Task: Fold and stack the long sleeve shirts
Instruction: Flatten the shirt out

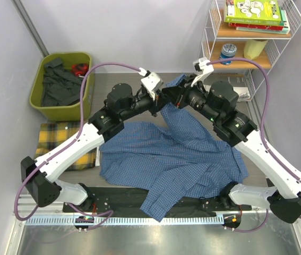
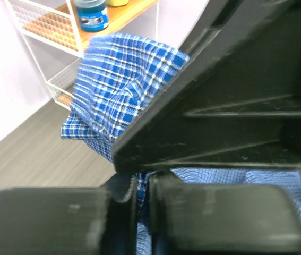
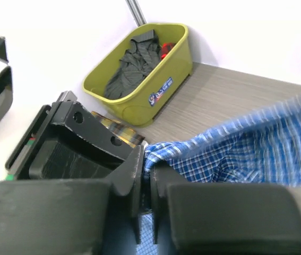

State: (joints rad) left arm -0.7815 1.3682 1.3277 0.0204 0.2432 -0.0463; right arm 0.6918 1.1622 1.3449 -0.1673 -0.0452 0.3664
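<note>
Left gripper is clamped on a fold of the blue checked shirt, with cloth showing in the thin slit between its fingers. The right gripper pinches the same garment just beside it, so the two meet almost nose to nose above the far middle of the table. From that shared pinch a bunched strip of cloth hangs down and toward the near edge, where the rest of the shirt lies spread and rumpled across the table's centre. Its long axis runs roughly left to right, and one pointed corner reaches over the black mat at the near edge between the arm bases. Neither arm is the nearer one: both hold the raised part, with the body of the shirt below them and nearward. The next move probably turns on drawing the grippers apart along that edge, or carrying it nearward over the body, and the two wrists, so close together, look like the main obstacle to each other. The yellow plaid shirt lies folded at the left edge, partly under the left arm and close beside the blue one; whether they touch is unclear. A green bin of dark clothes stands off the far left corner and a wire shelf off the far right, both apart from the cloth.
</note>
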